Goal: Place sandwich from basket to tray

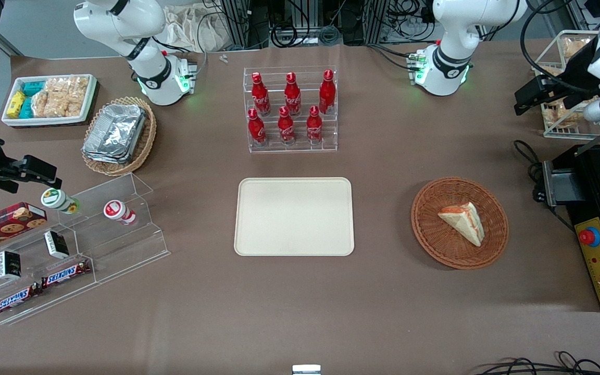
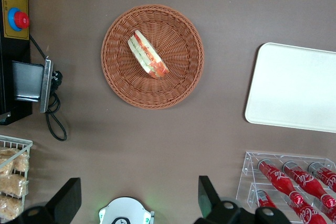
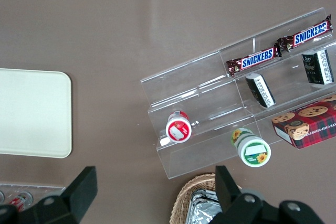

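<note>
The sandwich (image 1: 464, 221) (image 2: 148, 54), a pale bread wedge with red-orange and green layers at its edge, lies in the round reddish-brown wicker basket (image 1: 435, 250) (image 2: 178, 77). The cream rectangular tray (image 1: 295, 216) (image 2: 294, 87) sits bare on the brown table beside the basket, toward the parked arm's end. My left gripper (image 1: 528, 101) (image 2: 137, 198) hangs high above the table at the working arm's end, farther from the front camera than the basket. It is open, with nothing between its fingers (image 2: 209, 199).
A clear rack of red cola bottles (image 1: 292, 109) stands farther from the front camera than the tray. A black machine with a red button (image 1: 599, 234) and a wire basket of snacks (image 1: 560, 120) flank the basket. Foil containers (image 1: 119, 135) and an acrylic snack stand (image 1: 71, 245) lie toward the parked arm's end.
</note>
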You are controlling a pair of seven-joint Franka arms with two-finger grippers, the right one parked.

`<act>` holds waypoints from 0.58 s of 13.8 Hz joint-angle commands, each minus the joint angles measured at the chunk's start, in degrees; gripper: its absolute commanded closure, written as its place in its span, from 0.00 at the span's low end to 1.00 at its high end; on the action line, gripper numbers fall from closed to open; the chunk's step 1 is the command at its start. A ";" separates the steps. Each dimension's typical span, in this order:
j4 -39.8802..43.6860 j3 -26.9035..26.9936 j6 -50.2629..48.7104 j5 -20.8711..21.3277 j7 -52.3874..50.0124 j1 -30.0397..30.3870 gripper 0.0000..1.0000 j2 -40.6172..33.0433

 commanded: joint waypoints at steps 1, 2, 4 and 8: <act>-0.71 -1.94 0.85 2.99 0.54 0.82 0.00 -0.41; -0.45 -2.73 0.85 3.89 0.46 0.91 0.00 0.02; -0.63 -2.66 0.85 4.08 -0.41 1.26 0.00 1.60; -6.05 -2.22 2.86 3.03 -3.14 3.36 0.00 3.19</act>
